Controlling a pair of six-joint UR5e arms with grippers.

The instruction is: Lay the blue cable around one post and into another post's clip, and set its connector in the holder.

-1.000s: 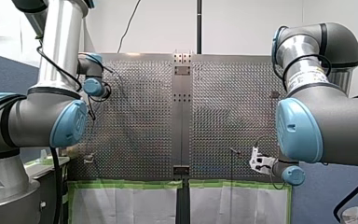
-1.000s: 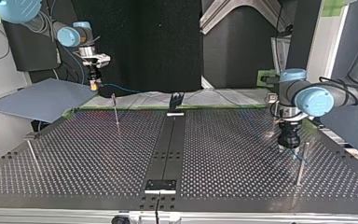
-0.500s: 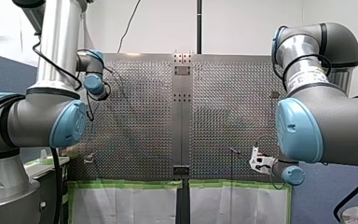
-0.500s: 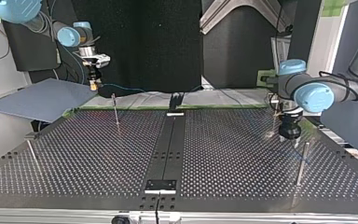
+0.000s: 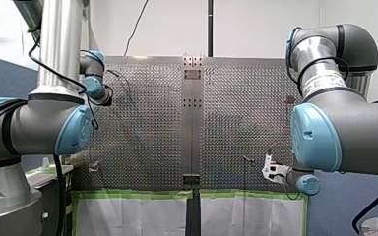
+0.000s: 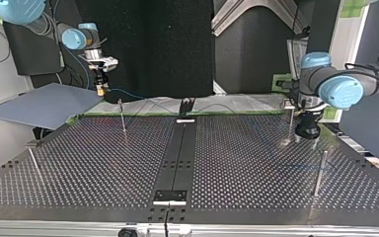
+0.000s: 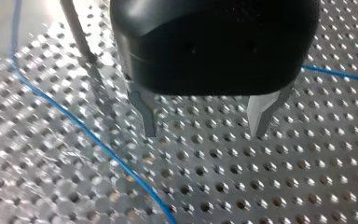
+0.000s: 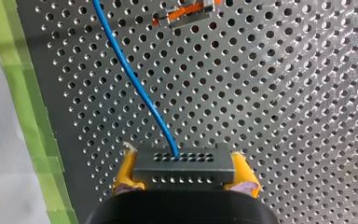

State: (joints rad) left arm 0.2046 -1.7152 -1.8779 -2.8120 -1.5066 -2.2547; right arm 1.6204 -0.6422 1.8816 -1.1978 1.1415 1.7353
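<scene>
My left gripper (image 6: 308, 142) has backed off toward 12 o'clock in the top view, away from the near post (image 6: 319, 174), with its fingers (image 7: 147, 116) apart and empty. My right gripper (image 8: 185, 176) is clamped on the connector (image 8: 184, 161), and the blue cable (image 8: 135, 88) trails over the perforated table (image 6: 103, 163). Guessing the clip post is next.

A robotics lab was suggested; two robot arms (image 5: 339, 123) were mounted beside a perforated metal table (image 6: 103, 163); its edge was lined with green tape (image 5: 133, 193).

The left gripper (image 7: 205, 133) is being held open, metal fingers apart, at the top view's three o'clock. The right gripper (image 8: 185, 176), at ten o'clock, is being held clamped on the connector (image 8: 184, 161).
</scene>
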